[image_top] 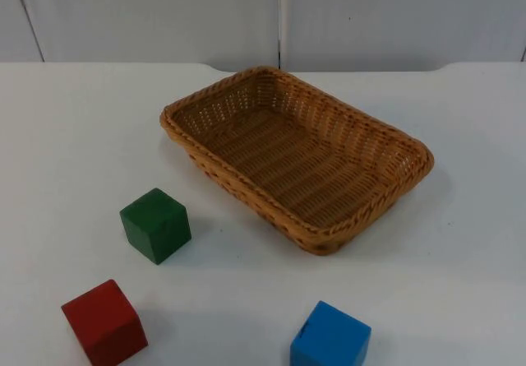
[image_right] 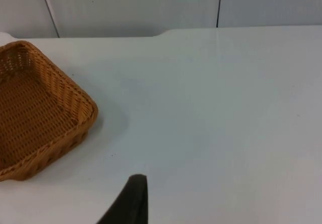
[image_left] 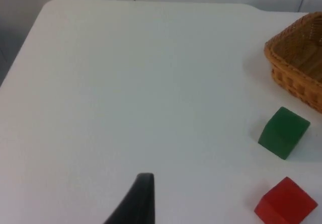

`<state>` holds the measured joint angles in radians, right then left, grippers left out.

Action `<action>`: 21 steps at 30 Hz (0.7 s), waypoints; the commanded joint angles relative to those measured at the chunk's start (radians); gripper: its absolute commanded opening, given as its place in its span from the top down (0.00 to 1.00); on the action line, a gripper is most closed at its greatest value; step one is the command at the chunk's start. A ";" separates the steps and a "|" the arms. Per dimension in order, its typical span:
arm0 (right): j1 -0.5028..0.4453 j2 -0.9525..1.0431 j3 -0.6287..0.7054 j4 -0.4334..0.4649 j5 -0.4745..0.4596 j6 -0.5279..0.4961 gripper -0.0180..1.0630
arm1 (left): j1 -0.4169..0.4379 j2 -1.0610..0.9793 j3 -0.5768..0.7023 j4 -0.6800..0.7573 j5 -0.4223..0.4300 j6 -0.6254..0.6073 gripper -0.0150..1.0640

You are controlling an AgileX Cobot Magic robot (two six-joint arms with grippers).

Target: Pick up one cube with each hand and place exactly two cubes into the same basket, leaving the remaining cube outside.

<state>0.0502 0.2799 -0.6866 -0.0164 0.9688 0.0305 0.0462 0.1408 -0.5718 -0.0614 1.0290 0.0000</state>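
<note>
Three cubes wait outside the empty wicker basket [image_top: 415, 154]; no cube is picked yet.

The green cube [image_top: 155, 224] and red cube [image_top: 104, 321] lie on the left arm's side, off to one side of the left gripper [image_left: 135, 200]; the blue cube [image_top: 329, 336] lies nearer the right arm. The right gripper [image_right: 128, 200] hangs over bare table beside the basket. I cannot tell if either gripper is open. The basket's long axis runs diagonally; the cubes have none and sit turned at angles.
</note>
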 commanded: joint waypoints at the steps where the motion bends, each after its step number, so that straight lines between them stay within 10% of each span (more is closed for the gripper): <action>1: -0.006 0.038 -0.024 0.003 -0.024 -0.004 0.01 | 0.003 0.030 -0.013 -0.040 -0.029 -0.008 0.01; 21: -0.006 0.343 -0.170 0.003 -0.023 -0.024 0.01 | 0.003 0.363 -0.042 -0.091 -0.152 0.023 0.01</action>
<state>0.0502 0.5960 -0.8455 -0.0165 0.9551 0.0102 0.0462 0.4690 -0.5934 -0.1385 0.9076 0.0141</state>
